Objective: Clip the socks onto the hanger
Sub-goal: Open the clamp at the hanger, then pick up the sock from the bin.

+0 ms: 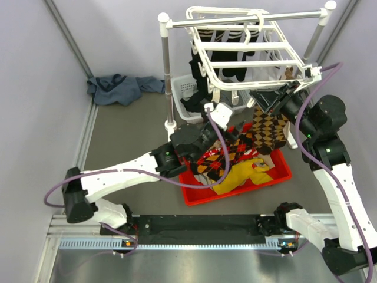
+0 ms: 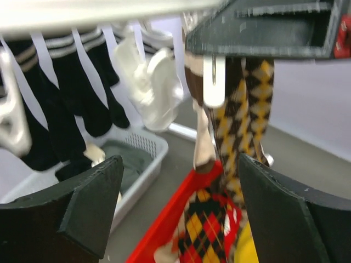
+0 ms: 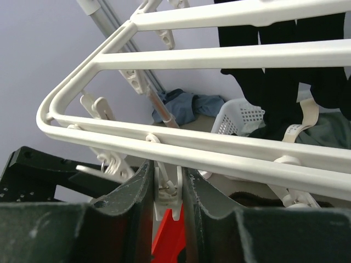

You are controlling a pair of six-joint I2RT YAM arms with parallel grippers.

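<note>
while the right gripper pinches a clip, the left one gapes

as the right gripper (image 3: 167, 176) sits low and centre in its own wrist view, its two dark fingers are pressed tight on a small white clip (image 3: 167, 193) dangling from the near bar of the hanger (image 3: 230, 148). overhead, that white frame fills the upper right, hooked on the rod of the rack (image 1: 165, 71).

and there's the brown argyle sock (image 1: 268, 127), right of centre, dangling under the hanger's near corner with its foot down at the red tray (image 1: 281, 168). in the left wrist view its cuff sits right beside a white clip under the right gripper's body. whether that clip bites the cuff, i cannot tell.

now the left gripper (image 2: 180, 175): fingers flung wide into the bottom corners of its view, nothing between them, nothing held. overhead it hangs mid-frame over the tray, where a black-and-red argyle sock (image 1: 213, 162) lies beside a yellow garment (image 1: 238, 177).

black socks (image 2: 71, 98) hang upper left in the left wrist view. a white basket (image 1: 187, 94) stands behind the tray, and a blue cloth (image 1: 121, 88) lies crumpled upper left.
</note>
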